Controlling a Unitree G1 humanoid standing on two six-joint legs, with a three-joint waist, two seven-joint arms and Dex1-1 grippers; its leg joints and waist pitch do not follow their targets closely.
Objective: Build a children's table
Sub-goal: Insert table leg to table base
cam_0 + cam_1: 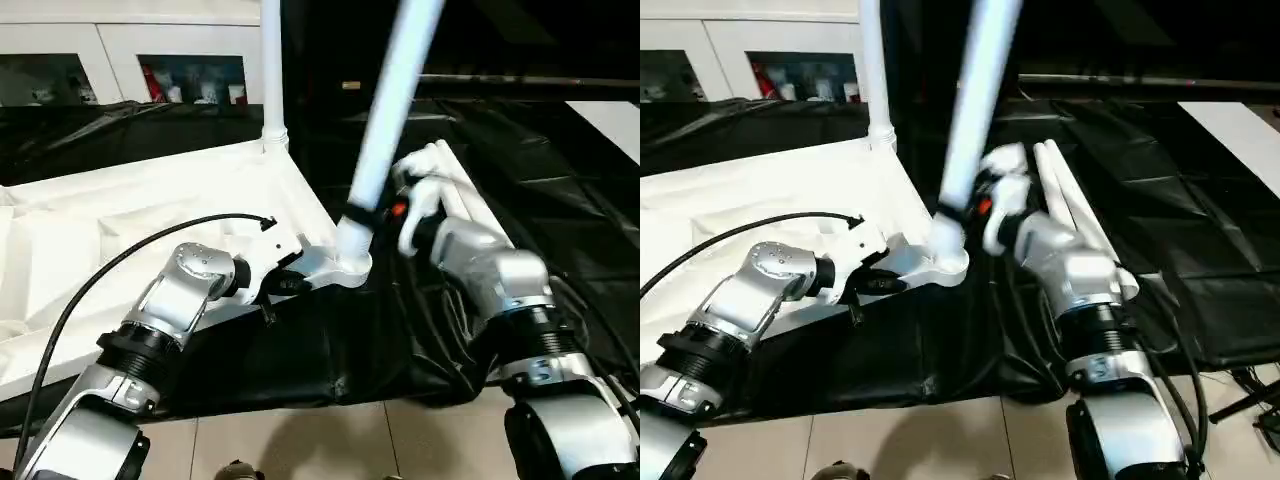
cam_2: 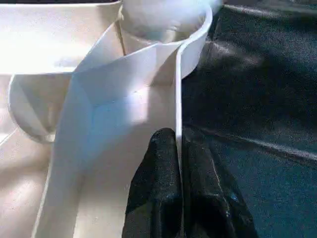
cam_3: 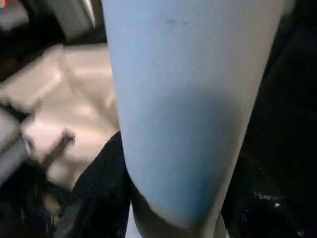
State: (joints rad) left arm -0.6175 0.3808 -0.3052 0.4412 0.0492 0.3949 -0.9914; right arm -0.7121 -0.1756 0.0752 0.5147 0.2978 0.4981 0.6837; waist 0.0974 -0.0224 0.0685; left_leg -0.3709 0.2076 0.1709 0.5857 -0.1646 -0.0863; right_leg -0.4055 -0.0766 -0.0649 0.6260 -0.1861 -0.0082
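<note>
While my left claw [image 2: 179,163] pinches the tabletop's [image 1: 120,215] thin edge wall beside the near corner socket [image 1: 345,265], my right claw [image 1: 372,215] grips the leaning leg [image 1: 392,100] seated there, on the black surface [image 1: 330,350].

Both forearms [image 1: 185,295] are silver metal cylinders with ribbed black collars (like lens rings). A black cable [image 1: 120,260] loops over the left arm. The right wrist [image 1: 400,211] carries a small orange-red mark.

On the work table [image 1: 300,360], the tabletop [image 1: 120,220] is lying; one leg [image 1: 272,70] is standing in its far corner, another [image 1: 385,120] leaning in its near-right corner, two spare legs [image 1: 1065,195] lying right of it.
</note>
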